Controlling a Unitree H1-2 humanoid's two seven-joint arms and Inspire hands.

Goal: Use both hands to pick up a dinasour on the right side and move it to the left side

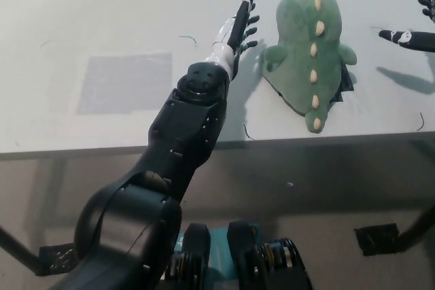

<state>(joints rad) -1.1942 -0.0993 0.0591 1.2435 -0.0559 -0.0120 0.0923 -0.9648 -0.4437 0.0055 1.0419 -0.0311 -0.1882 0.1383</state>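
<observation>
A green plush dinosaur [309, 52] lies on the pale tabletop [102, 18], toward the right side and near the front edge, with a row of cream spikes running down its back and its tail pointing at the table's edge. The left hand [242, 18] is just beside the toy's left flank, apart from it, its fingers stretched out straight and spread, holding nothing. The right hand [418, 18] shows only partly at the picture's right edge, well apart from the toy; dark fingers appear there, stretched out straight and spread.

The dinosaur looks soft and light, a stuffed thing that will squash under pressure rather than slip, and will not break if it is dropped. One palm alone would probably just push it along the tabletop. The better hold seems to be a squeeze from both flanks at the thick middle of the body, palms facing each other, below the line of spikes. A grey rectangular patch [126, 83] lies on the left part of the tabletop, a likely place to set it down.
</observation>
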